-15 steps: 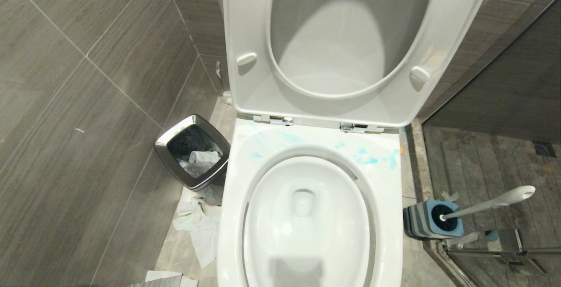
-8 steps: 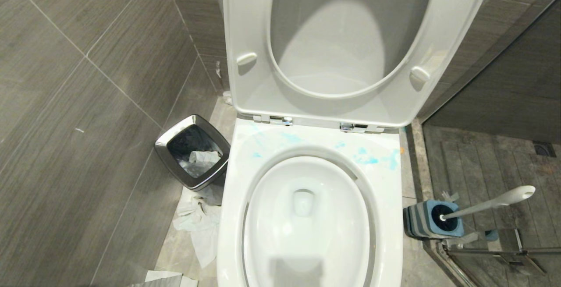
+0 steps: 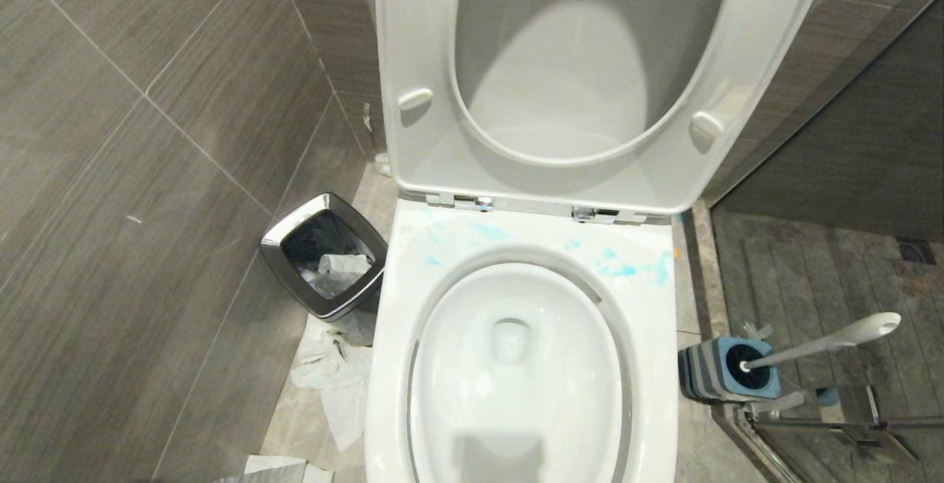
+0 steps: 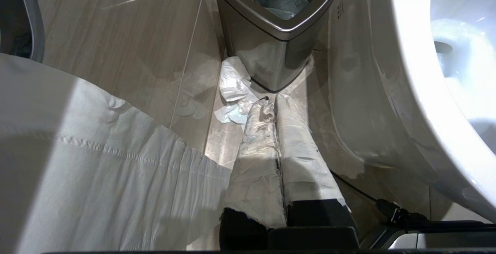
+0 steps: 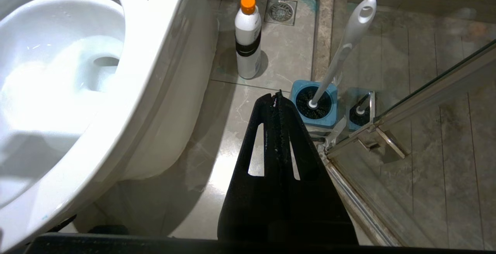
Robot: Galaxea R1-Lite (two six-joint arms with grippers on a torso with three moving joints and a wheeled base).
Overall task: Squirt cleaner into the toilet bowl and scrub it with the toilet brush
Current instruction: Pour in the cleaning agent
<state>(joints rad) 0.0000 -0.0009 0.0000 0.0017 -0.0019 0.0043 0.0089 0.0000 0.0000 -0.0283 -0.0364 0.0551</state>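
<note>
The toilet bowl (image 3: 516,365) stands open in front of me, seat and lid raised, with blue smears on its back rim. The cleaner (image 5: 248,37), a white bottle with an orange cap, stands upright on the floor beside the bowl's right side. The toilet brush (image 3: 818,343) leans in its blue-and-grey holder (image 3: 726,369), also seen in the right wrist view as the toilet brush (image 5: 341,52). My right gripper (image 5: 276,95) hangs shut and empty just short of the holder. My left gripper (image 4: 271,101), its fingers wrapped in white, is shut and empty beside the bowl's left side.
A steel-rimmed trash bin (image 3: 324,254) stands left of the bowl, with crumpled paper (image 3: 335,380) on the floor before it. White paper (image 4: 97,168) hangs close to the left wrist camera. A glass shower door frame (image 5: 387,130) and a floor drain (image 5: 281,11) lie to the right.
</note>
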